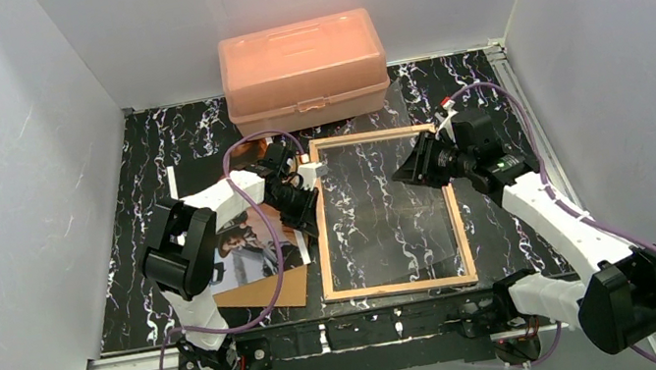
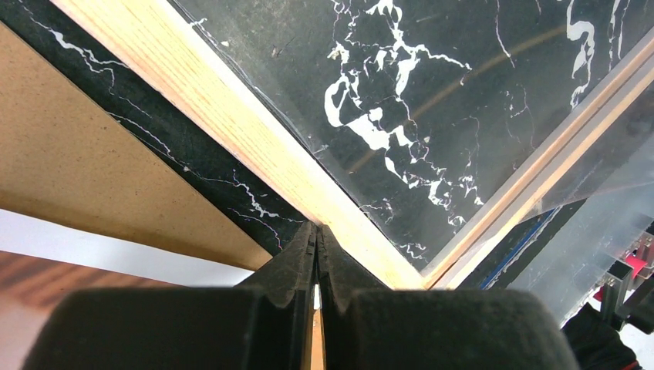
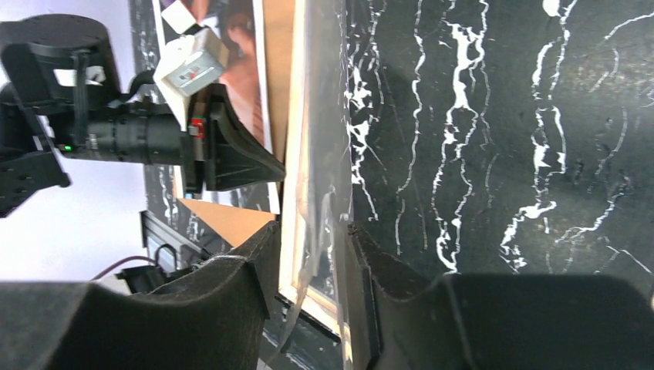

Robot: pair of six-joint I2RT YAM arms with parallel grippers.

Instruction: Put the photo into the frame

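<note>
Top external: found the thin-railed rectangular picture frame (image 1: 400,286), tan wood back up, flat at the centre of the black marbled bench (image 1: 134,176). Held only a clear sheet (image 1: 413,241) within its rails, no print. Found the white-bordered paper photo (image 1: 253,241) at the frame's 9 o'clock, face up on a brown backing board (image 1: 271,291), partly under the left arm. Judged it light, limp, easily creased; best pinched by a free border. Saw the left tool (image 2: 317,229) pressed together against the 9 o'clock rail, the right tool (image 3: 312,231) part spread in the air above the frame's interior, firm pinch not discernible. Noted a translucent orange plastic box (image 1: 302,60) at 12 o'clock, lid down, contents indistinct.
</note>
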